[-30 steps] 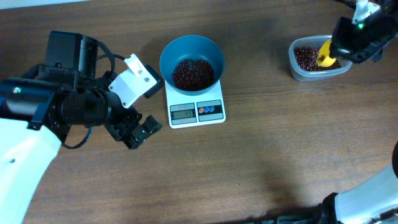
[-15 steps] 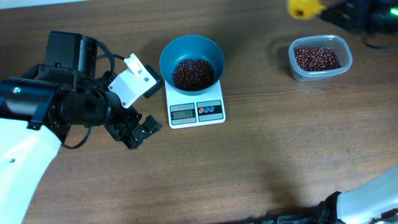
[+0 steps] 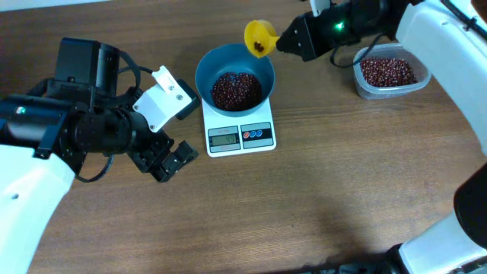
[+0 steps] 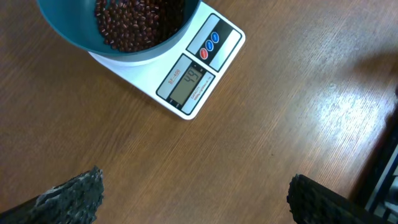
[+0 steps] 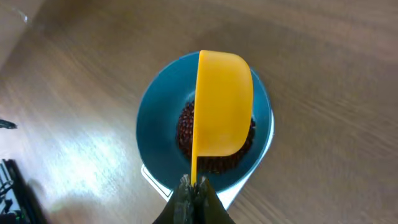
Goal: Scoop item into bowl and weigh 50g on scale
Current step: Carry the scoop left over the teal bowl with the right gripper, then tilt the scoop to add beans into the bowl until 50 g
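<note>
Brown wood-grain worktop [image 3: 342,190] carried all the equipment.

1. Task item. The beans [image 3: 235,89] lay as a loose pile in the bottom of the blue bowl [image 3: 209,65]. A second mass of them lay in the clear tub [image 3: 365,90], well apart at the right-hand side.
2. Bowl and scale. The bowl stood on the white scale [image 3: 240,137]. In the left wrist view the display [image 4: 188,83] read 49.
3. Scoop. The yellow scoop [image 3: 259,36] hung over the far rim of the bowl, turned partly on its side, with a few beans visible in it from overhead.
4. Right gripper [image 5: 194,190]. It was clamped on the scoop's thin handle.
5. Left gripper [image 3: 176,161]. It stood spread wide and empty above the worktop, left of the scale and touching nothing.

Step in hand, as I judged it: final top-up to 50 g. The next move called for a slight further tilt of the scoop, releasing only a few beans, with the display watched throughout. A full pour would likely overshoot.

Count: one bowl, one scale, one scoop, one tub, two grippers, three round buttons [image 3: 257,135] (one red, two blue). The beans were too many to count.
</note>
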